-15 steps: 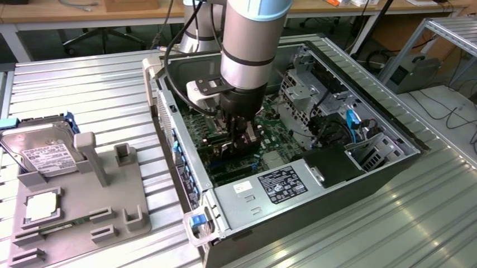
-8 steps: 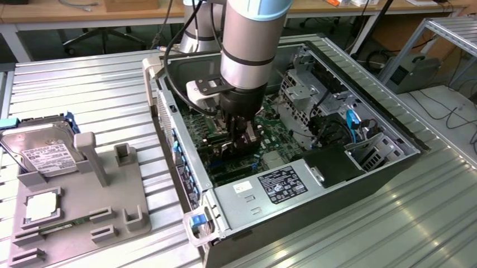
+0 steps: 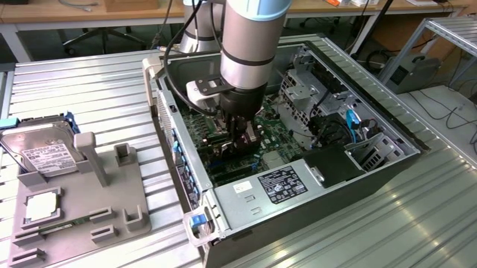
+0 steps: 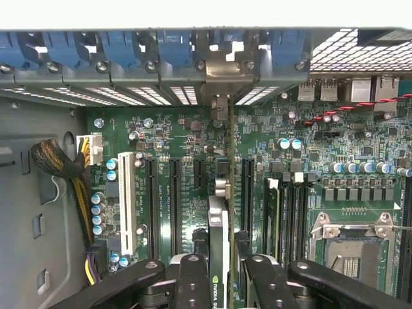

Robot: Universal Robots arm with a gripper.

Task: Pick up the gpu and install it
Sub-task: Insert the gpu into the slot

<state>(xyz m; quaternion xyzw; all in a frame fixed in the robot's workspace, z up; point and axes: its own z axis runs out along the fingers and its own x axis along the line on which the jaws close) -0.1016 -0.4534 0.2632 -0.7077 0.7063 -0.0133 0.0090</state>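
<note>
The gpu (image 4: 221, 193) stands on its edge over the green motherboard (image 4: 167, 138) inside the open computer case (image 3: 387, 120). Its silver bracket (image 4: 222, 84) sits against the rear slot openings, and its lower edge lies along a black expansion slot. My gripper (image 4: 224, 283) is shut on the card, with one black finger (image 4: 192, 278) on each side of it. In the exterior view the arm reaches straight down into the case and the gripper (image 3: 244, 146) is low over the board.
A grey holder (image 3: 111, 195) on the exterior view's left carries a silver hard drive (image 3: 41, 148) and a square CPU chip (image 3: 41, 205). Inside the case are a labelled power supply (image 3: 287, 184), a metal drive cage (image 3: 313, 89), a cable bundle (image 4: 58, 161) and the CPU socket (image 4: 354, 248).
</note>
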